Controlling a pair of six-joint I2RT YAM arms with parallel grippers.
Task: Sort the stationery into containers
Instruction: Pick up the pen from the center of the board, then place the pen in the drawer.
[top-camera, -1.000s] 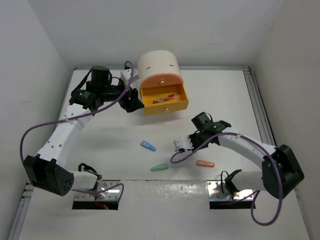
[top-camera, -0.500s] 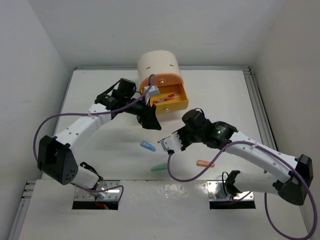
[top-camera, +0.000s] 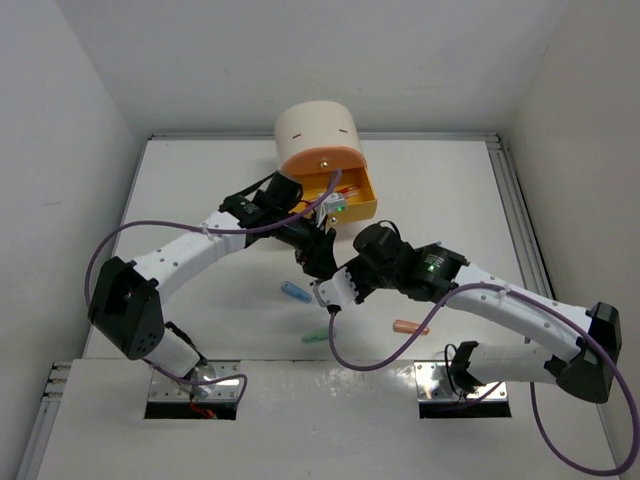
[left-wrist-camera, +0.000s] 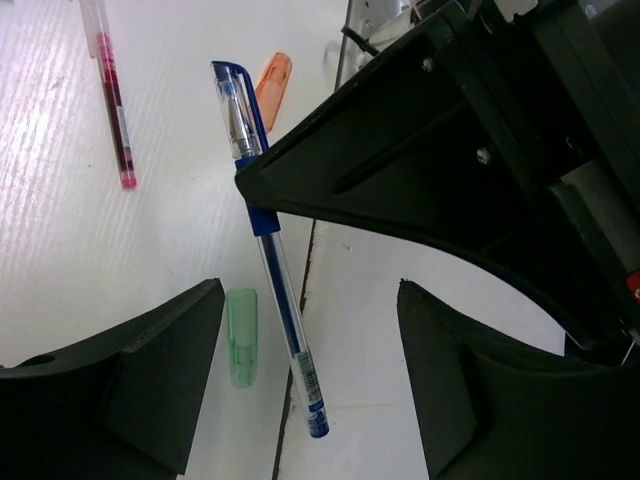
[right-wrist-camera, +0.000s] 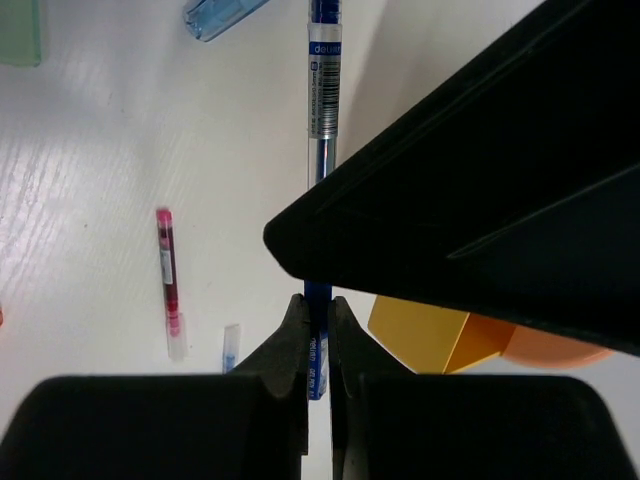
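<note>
So the right hand (right-wrist-camera: 318, 312) is pinched completely shut on the blue pen (left-wrist-camera: 268, 250), gripping it about at the dark blue grip band, so the pen hangs above the surface (left-wrist-camera: 60, 250) instead of lying on it. The left hand (left-wrist-camera: 310, 295) is wide open and holding nothing, with its two chunky black fingers on either side of the pen's lower end. To me that looks like a hand-off being set up, but I can't tell how close the fingers actually are to the barrel. In the top view both hands meet mid-frame, just below the orange-yellow drawer (top-camera: 360, 205), which is pulled out of the cream cabinet (top-camera: 318, 125), presumably so pens can drop in. There's already something red inside it. The pen is the usual cheap kind: clear plastic barrel, blue cap with a clip, printed label near the tip. The loose stuff is all on the surface. There's a red pen (left-wrist-camera: 113, 120) at upper left of the left wrist view, an orange cap (left-wrist-camera: 272, 75) near the top, a translucent green cap (left-wrist-camera: 241, 338) lower down, and a blue cap (right-wrist-camera: 222, 15) at the top of the right wrist view. The surface itself is white with a faint ribbed grain.
</note>
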